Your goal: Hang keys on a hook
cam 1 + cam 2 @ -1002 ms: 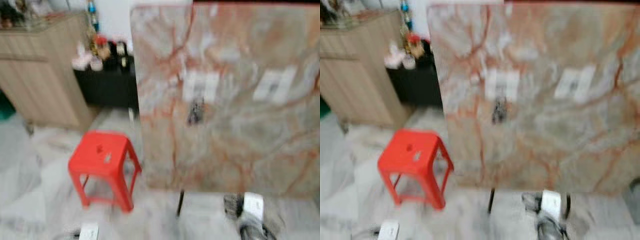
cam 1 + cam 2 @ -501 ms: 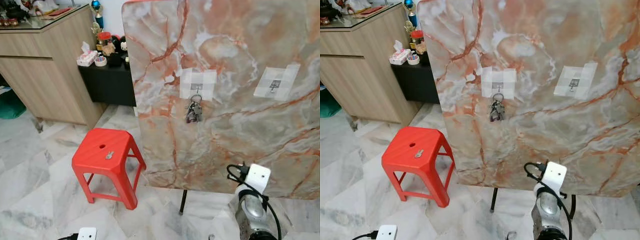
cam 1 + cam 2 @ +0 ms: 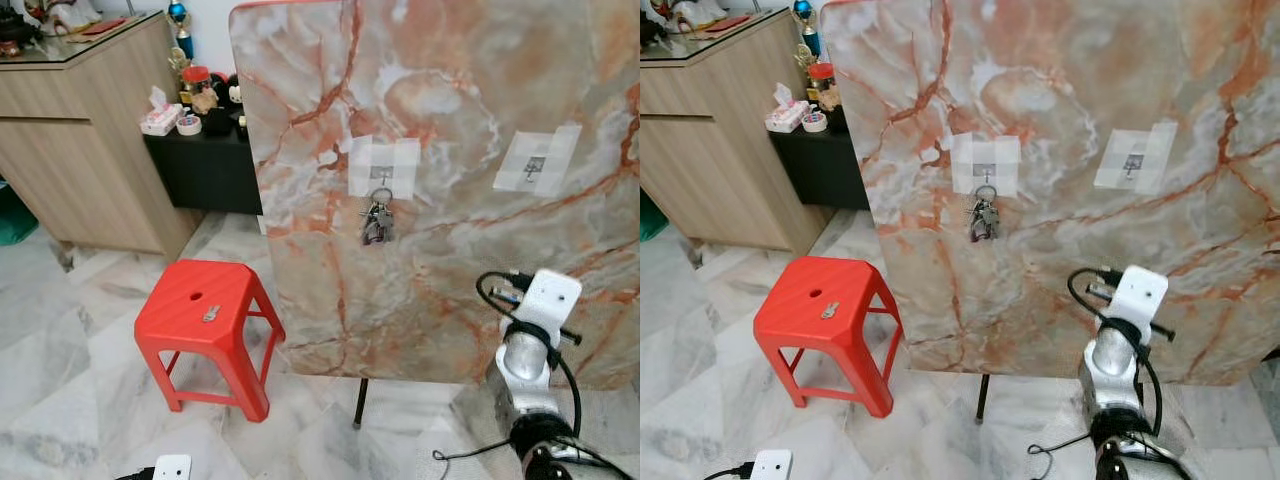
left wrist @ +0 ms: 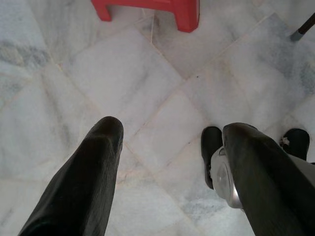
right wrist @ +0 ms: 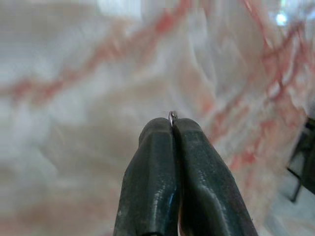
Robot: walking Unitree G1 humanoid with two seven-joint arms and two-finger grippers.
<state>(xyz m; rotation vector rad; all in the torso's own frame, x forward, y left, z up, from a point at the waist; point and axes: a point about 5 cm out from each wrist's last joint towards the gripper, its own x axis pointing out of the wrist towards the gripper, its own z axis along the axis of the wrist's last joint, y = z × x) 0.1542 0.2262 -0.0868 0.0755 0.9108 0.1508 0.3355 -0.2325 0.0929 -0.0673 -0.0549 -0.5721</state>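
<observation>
Right gripper (image 5: 172, 129) was pinched shut on a small key ring (image 5: 172, 116), raised w/ the right arm, facing the marble board (image 3: 440, 130). Free hook (image 3: 536, 166) sat above it; other hook already had keys (image 3: 377, 222). Left gripper (image 4: 167, 142) hung open over the floor.

the right gripper (image 5: 173, 129) was raised, fingers pinched together; the left gripper (image 4: 170, 135) hung low, fingers apart.

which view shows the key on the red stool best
The left eye view: the key lies unobstructed on the red stool, near its top hole. The right eye view shows it equally small; the left wrist view catches just a stool edge.
</observation>
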